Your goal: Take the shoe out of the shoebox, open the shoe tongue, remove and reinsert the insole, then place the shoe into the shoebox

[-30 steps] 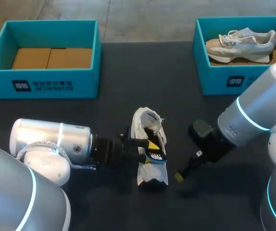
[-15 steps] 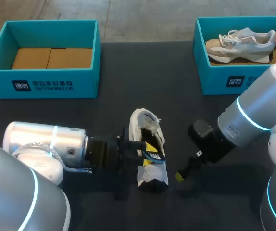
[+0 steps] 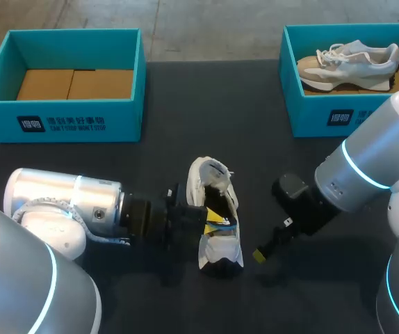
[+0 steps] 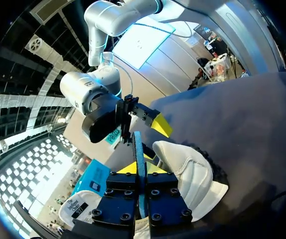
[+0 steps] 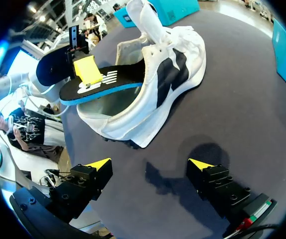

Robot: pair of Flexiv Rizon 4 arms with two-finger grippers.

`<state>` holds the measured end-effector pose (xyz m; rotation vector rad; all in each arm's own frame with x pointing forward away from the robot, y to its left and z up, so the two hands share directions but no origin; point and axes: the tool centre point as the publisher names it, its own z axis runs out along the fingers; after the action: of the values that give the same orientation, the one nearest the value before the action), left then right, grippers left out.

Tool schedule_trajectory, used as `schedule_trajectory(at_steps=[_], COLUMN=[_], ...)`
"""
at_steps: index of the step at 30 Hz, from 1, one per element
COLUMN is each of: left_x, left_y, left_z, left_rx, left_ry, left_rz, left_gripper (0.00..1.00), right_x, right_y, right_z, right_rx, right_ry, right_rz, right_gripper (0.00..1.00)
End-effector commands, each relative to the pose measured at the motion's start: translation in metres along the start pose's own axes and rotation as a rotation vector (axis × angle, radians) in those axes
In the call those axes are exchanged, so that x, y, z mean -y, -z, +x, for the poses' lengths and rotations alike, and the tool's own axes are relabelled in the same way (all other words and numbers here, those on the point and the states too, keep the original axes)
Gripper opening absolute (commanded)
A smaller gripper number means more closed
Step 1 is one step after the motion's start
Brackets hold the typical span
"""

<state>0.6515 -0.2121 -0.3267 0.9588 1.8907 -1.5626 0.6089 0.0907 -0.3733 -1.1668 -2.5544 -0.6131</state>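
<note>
A white shoe [image 3: 222,252] lies on the dark table's middle, its tongue pulled up. A black insole with a blue edge [image 3: 222,224] sticks partly out of its opening. My left gripper [image 3: 212,217] comes in from the shoe's left and is shut on that insole. In the left wrist view the insole's blue edge [image 4: 138,144] stands clamped between the yellow tips of the left gripper [image 4: 139,168], with the shoe [image 4: 190,172] beside them. My right gripper [image 5: 149,167] is held open above the table just short of the shoe [image 5: 178,64], holding nothing. From there the insole [image 5: 108,84] shows with a yellow fingertip [image 5: 87,69] on top.
A teal shoebox [image 3: 67,118] with a cardboard bottom stands at the back left. A second teal box [image 3: 311,104] at the back right holds another pale shoe [image 3: 349,59]. Dark table surface lies between the boxes and the shoe.
The left gripper's fingers have closed onto the insole, and the left wrist has shifted slightly. The insole sits a little higher at the shoe's opening. The right arm has not moved.
</note>
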Motion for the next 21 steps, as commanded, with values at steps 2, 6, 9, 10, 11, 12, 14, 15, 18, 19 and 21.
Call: schedule_trajectory(at_steps=[2, 6, 9, 10, 11, 12, 14, 15, 18, 19, 21], left_x=[-0.003, -0.004, -0.005, -0.005, -0.006, -0.007, -0.01, -0.011, -0.015, -0.016, -0.018], left_y=[-0.009, -0.011, -0.011, -0.012, -0.012, -0.012, -0.013, -0.013, -0.014, -0.014, -0.014], left_z=[0.0, 0.0, 0.0, 0.001, 0.001, 0.001, 0.002, 0.003, 0.003, 0.004, 0.004], left_rx=[-0.009, -0.008, -0.012, -0.013, -0.013, -0.016, -0.015, -0.018, -0.02, -0.02, -0.022], left_ry=[-0.015, -0.028, -0.035, -0.036, -0.033, -0.034, -0.026, -0.026, -0.02, -0.014, -0.016], left_rz=[-0.008, -0.038, -0.058, -0.065, -0.07, -0.084, -0.09, -0.102, -0.126, -0.133, -0.149], left_gripper=[0.0, 0.0, 0.0, 0.0, 0.0, 0.0, 0.0, 0.0, 0.0, 0.0, 0.0], right_x=[0.0, 0.0, 0.0, 0.0, 0.0, 0.0, 0.0, 0.0, 0.0, 0.0, 0.0], right_y=[-0.001, -0.001, -0.001, -0.001, -0.001, -0.001, -0.001, -0.001, -0.001, -0.001, -0.001], right_z=[0.001, 0.001, 0.001, 0.001, 0.001, 0.001, 0.001, 0.001, 0.001, 0.001, 0.001], right_rx=[0.004, 0.004, 0.004, 0.004, 0.004, 0.004, 0.004, 0.004, 0.004, 0.004, 0.004], right_ry=[0.0, 0.0, 0.0, 0.0, 0.0, 0.0, 0.0, 0.0, 0.0, 0.0, 0.0], right_rz=[0.0, 0.0, 0.0, 0.0, 0.0, 0.0, 0.0, 0.0, 0.0, 0.0, 0.0], right_gripper=[1.0, 1.0, 1.0, 1.0, 1.0, 1.0, 1.0, 1.0, 1.0, 1.0, 1.0])
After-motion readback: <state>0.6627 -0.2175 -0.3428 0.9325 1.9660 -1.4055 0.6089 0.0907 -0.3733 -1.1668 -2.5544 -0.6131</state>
